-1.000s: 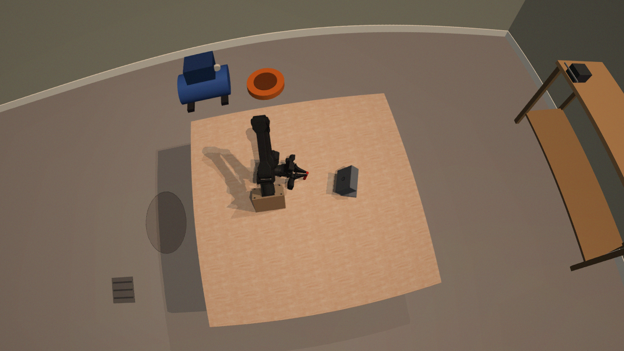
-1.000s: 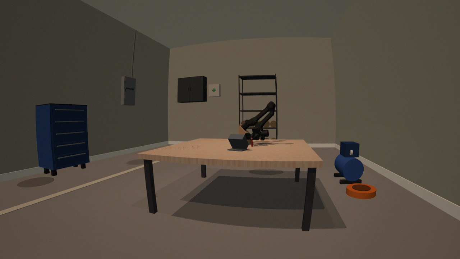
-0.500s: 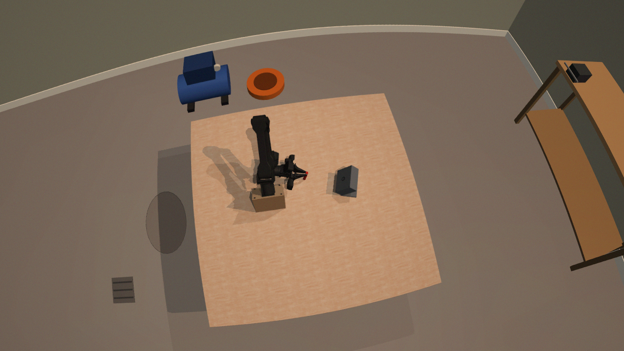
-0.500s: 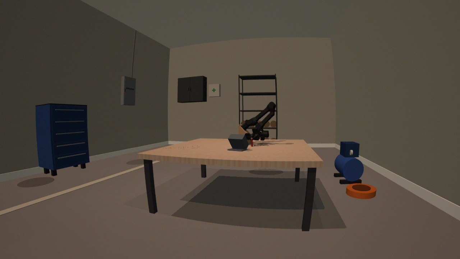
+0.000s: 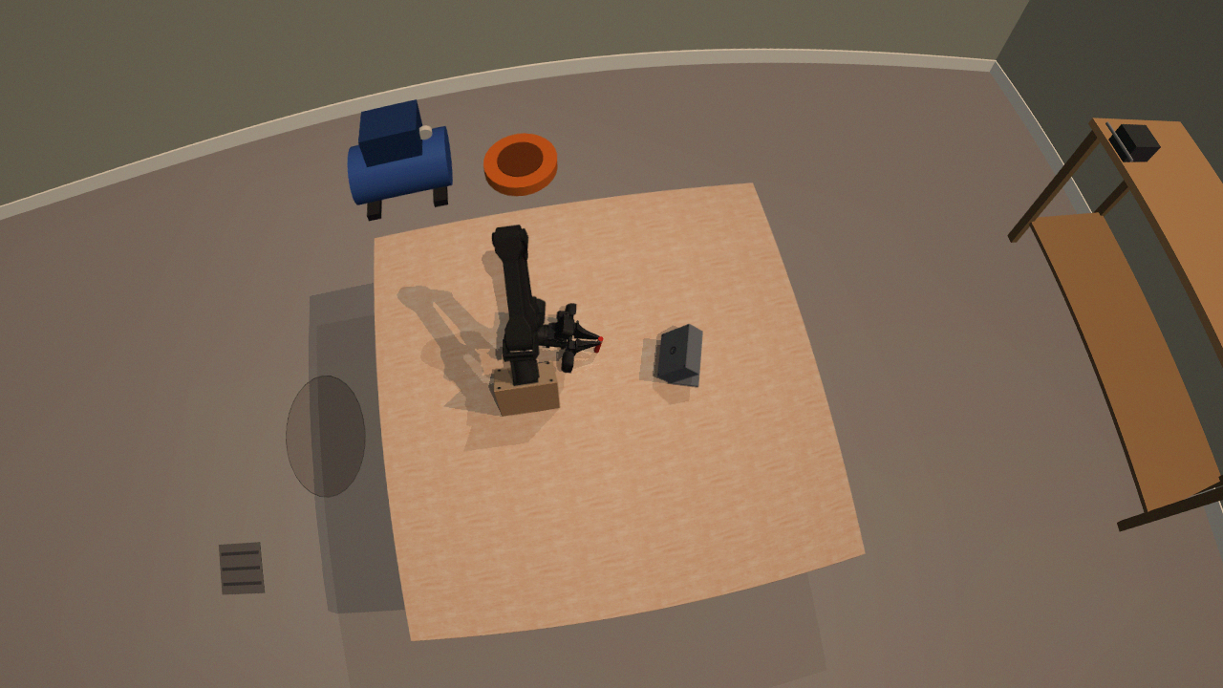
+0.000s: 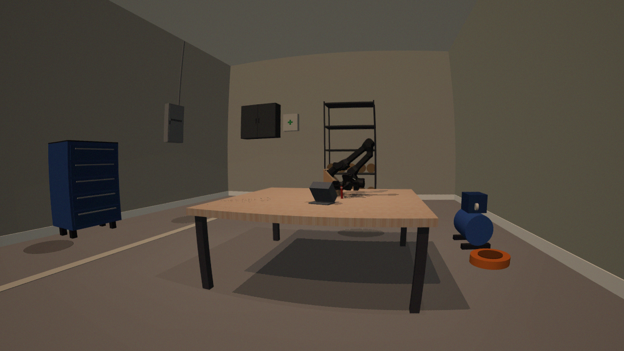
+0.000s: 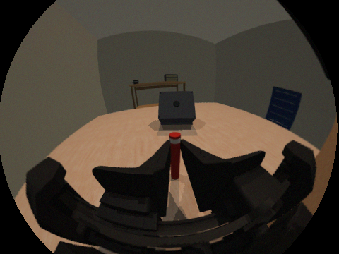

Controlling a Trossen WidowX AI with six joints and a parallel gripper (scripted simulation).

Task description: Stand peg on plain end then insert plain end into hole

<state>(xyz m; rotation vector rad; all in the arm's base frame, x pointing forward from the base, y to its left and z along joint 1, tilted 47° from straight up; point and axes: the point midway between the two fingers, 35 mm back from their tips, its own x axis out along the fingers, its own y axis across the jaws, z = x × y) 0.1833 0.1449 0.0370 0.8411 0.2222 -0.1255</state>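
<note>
Black arm over a wooden table
The arm [image 6: 351,163] bends behind a dark sloped panel [image 6: 323,192] on the table [image 6: 305,212]; a red peg [image 6: 341,192] stands upright near the panel. A blue drawer cabinet [image 6: 93,183] is at left, an orange ring [image 6: 489,263] on the floor at right.

"What's in the room?"
"A blue drawer chest [image 6: 93,183] [image 7: 284,106] and a black shelf rack [image 6: 349,126]."
"And the walls?"
"Dull and plain. One has a black cupboard [image 6: 257,121]."
"Anything round?"
"An orange ring [image 5: 548,168] [image 6: 489,263], on the brown floor [image 5: 940,342] [image 6: 108,301]."
"Is it bright?"
"No, dim."
</note>
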